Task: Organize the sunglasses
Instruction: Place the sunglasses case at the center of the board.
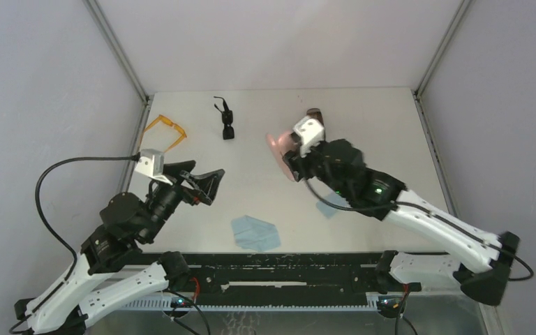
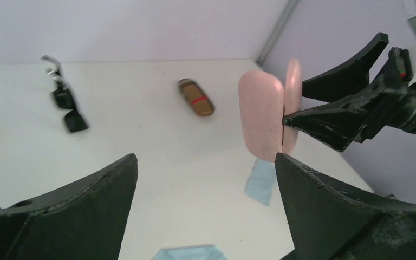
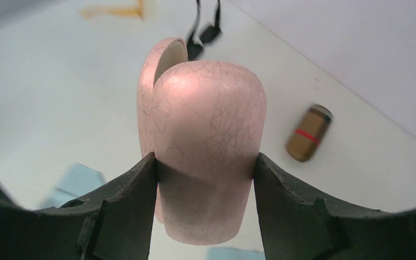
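Right claw grips the pink oblong case, lid ajar; left claw gapes empty; brown oblong case half-hidden overhead.

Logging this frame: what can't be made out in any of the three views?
- Top view: the brown case is mostly hidden behind the right wrist's camera, and one light-blue cloth lies partly under the right arm.
- Right wrist view: the orange sunglasses are blurred at the top edge. The black sunglasses are partly behind the pink case.
- All views: whether anything is inside the pink case.
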Robot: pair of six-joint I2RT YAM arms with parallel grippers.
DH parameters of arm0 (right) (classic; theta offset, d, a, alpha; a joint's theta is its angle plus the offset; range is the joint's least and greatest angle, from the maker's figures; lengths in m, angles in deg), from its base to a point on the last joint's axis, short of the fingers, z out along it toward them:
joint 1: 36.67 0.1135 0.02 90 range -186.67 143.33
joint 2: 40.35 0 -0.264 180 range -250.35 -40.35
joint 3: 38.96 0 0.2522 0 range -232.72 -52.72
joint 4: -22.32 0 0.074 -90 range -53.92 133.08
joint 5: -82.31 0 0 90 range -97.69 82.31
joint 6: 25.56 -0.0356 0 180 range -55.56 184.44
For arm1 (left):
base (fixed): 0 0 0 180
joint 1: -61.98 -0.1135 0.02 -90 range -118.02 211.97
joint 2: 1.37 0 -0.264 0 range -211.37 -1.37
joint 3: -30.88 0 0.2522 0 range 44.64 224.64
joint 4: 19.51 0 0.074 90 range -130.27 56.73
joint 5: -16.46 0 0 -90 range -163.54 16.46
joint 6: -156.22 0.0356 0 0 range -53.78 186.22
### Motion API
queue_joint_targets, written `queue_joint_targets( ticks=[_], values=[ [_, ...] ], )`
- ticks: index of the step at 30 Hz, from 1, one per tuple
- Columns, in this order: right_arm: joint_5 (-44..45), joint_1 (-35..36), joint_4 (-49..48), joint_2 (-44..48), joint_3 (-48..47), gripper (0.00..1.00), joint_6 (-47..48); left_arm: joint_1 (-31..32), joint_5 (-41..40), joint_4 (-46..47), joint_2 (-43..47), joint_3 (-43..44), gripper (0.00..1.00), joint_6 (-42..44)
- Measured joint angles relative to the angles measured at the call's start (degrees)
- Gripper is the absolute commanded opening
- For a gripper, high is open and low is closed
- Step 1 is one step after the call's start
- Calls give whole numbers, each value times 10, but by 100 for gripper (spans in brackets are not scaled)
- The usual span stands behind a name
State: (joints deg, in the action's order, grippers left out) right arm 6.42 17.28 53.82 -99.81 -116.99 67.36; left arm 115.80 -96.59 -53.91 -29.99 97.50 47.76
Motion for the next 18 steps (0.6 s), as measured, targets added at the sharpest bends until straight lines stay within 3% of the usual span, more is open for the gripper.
queue_joint_targets(
  ticks=[9, 18],
  values=[
    [168, 70, 22, -276, -16, 7, 227, 0, -106, -122, 83, -64, 100, -33],
    [218, 95, -40, -393, 10, 19, 363, 0, -118, -155, 119, -99, 100, -63]
  ],
)
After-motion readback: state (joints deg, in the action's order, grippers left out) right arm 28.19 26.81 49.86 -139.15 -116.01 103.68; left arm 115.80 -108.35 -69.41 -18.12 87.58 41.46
